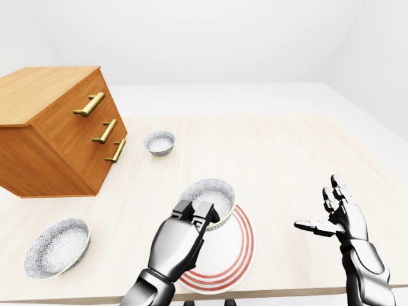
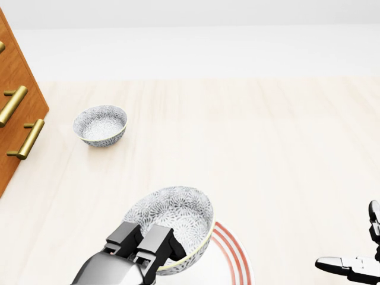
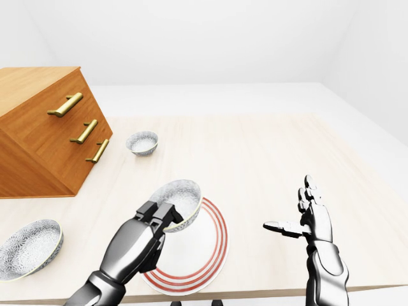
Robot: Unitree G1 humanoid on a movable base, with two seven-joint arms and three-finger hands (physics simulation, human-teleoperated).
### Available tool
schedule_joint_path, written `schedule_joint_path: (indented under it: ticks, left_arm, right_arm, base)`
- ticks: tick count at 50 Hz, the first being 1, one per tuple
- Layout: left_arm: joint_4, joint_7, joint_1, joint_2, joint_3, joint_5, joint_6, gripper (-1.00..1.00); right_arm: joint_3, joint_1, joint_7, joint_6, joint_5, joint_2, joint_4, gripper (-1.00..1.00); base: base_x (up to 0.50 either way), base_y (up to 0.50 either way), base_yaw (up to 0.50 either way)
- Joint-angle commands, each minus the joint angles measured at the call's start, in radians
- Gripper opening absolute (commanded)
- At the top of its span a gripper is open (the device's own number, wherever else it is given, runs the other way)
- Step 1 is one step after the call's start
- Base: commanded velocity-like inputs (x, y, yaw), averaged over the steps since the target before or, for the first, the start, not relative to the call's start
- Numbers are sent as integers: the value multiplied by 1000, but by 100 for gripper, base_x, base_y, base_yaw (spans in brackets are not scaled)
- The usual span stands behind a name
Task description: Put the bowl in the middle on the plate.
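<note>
Left hand (image 1: 175,242): closed, its fingers pinch the near rim of the middle bowl (image 2: 178,215).
Middle bowl: tilted, over the 11 o'clock side of the plate (image 1: 247,239).
Right hand (image 1: 338,217): at 3 o'clock from the plate, fingers spread, holding nothing.
Far bowl (image 1: 159,141): at 11 o'clock, near the drawer chest (image 1: 57,127).

In the left-eye view we find the plate (image 1: 247,237) partly covered: the bowl (image 1: 210,193), pinched at its rim by our left hand (image 1: 191,220), sits over the plate's upper-left part, and only the lower-right part is bare. Right of the plate the table (image 1: 280,159) lies open as far as our right hand (image 1: 335,213), fingers spread, well apart. Above the plate the way is open too. Up and left of the plate stand a second bowl (image 1: 159,141) and the drawer chest (image 1: 57,137). A third bowl (image 1: 57,247) lies left of the plate.
</note>
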Motion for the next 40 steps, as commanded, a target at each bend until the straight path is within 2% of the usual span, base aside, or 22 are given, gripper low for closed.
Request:
schedule_joint_path:
  ticks: [1,5,7,11,13,23,25,27,28,30,32,40]
  left_arm:
    - [58,77,5,18,-8,-3,-22,-100]
    - [71,77,-2,16,0,-5,-24,-100]
    - [77,80,-1,14,0,-4,-26,-100]
    - [118,128,33,36,-15,4,-43,-100]
    - [126,133,35,38,-17,7,-43,-100]
    - [181,148,28,53,-45,43,-52,-100]
    - [190,156,31,56,-47,44,-53,-100]
    - [200,163,33,60,-48,49,-55,-100]
    - [207,152,41,66,-52,59,-51,-100]
    - [201,161,42,65,-54,56,-51,-100]
    - [209,167,40,66,-55,58,-50,-100]
    - [198,155,41,67,-44,79,-49,-100]
  right_arm:
    - [-1,-1,1,-3,0,1,2,100]
    - [0,-3,1,-13,0,-1,14,100]
    - [-1,1,1,-7,2,0,5,100]
    - [0,0,0,-2,1,0,1,100]
    - [-1,4,0,6,2,1,-11,100]
    - [0,0,0,-4,0,1,2,100]
    - [0,6,0,9,0,4,-18,100]
    - [0,1,0,2,-2,3,-5,100]
    - [-1,-5,3,-18,-2,-1,21,100]
    - [0,6,0,8,-1,3,-17,100]
    - [0,0,1,-6,-5,3,2,100]
    - [0,0,1,0,-3,2,-3,100]
  base:
    - [0,0,0]
    - [0,0,0]
    - [0,0,0]
    - [0,0,0]
    - [0,0,0]
    - [0,0,0]
    - [0,0,0]
    - [0,0,0]
    - [0,0,0]
    - [0,0,0]
    - [0,0,0]
    - [0,0,0]
